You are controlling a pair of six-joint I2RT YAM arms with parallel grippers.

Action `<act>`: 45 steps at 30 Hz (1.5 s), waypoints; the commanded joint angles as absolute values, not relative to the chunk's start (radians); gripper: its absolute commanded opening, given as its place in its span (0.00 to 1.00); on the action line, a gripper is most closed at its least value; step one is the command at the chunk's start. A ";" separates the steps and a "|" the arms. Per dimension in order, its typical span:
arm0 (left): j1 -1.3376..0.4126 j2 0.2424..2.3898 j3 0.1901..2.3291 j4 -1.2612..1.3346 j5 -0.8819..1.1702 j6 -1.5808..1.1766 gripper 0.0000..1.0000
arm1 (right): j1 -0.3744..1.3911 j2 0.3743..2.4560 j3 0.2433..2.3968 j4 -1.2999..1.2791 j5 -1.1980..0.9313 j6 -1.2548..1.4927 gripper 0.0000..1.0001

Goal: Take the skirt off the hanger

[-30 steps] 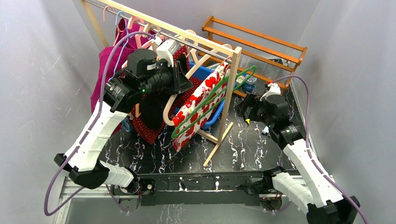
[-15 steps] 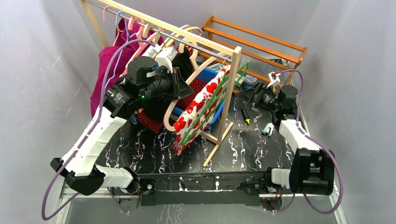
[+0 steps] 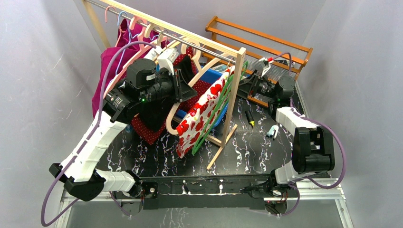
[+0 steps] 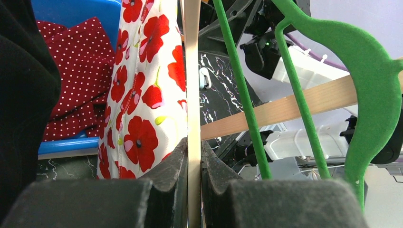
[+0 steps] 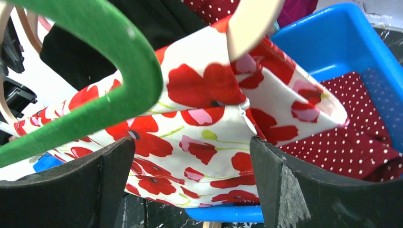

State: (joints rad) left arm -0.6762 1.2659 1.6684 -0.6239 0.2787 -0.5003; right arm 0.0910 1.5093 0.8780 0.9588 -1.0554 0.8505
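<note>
The skirt (image 3: 202, 114) is white with red poppies and hangs tilted at the right end of the wooden rack. A cream hanger (image 3: 175, 110) runs into its waist, and a green hanger (image 3: 216, 111) lies against it. My left gripper (image 3: 183, 85) is shut on the cream hanger's thin bar (image 4: 193, 95), with the skirt (image 4: 142, 95) just to its left. My right gripper (image 3: 247, 85) is open by the rack post. Its jaws stand wide apart with the skirt's upper edge (image 5: 209, 128) in front of and between them, under the green hanger (image 5: 95, 71).
The rack's post (image 3: 236, 95) stands between the arms. A blue bin (image 3: 209, 76) holds a red dotted cloth (image 5: 351, 142). Magenta (image 3: 107, 71) and black garments hang at the left. An orange shelf (image 3: 266, 42) stands behind. A marker (image 3: 250, 118) and a small white item (image 3: 272, 131) lie on the table.
My right arm has swung from over the table's right side up to the rack post and the skirt's top. The skirt and green hanger have swung more upright. My left gripper has stayed clamped.
</note>
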 commanded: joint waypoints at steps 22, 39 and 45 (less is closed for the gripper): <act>-0.673 1.231 1.683 -0.543 0.297 -0.512 0.00 | 0.174 1.549 0.953 1.049 -1.092 0.913 0.70; -0.674 1.204 1.664 -0.512 0.241 -0.517 0.00 | 0.309 1.378 0.864 0.721 -0.788 0.821 0.20; -0.673 1.158 1.645 -0.508 0.158 -0.533 0.00 | 0.301 1.312 0.880 0.458 -0.572 0.770 0.00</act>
State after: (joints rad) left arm -0.6762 1.2430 1.6463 -0.6022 0.2199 -0.5182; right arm 0.3042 1.3746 0.8669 0.6205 -0.7425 0.8215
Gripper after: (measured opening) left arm 0.074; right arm 0.026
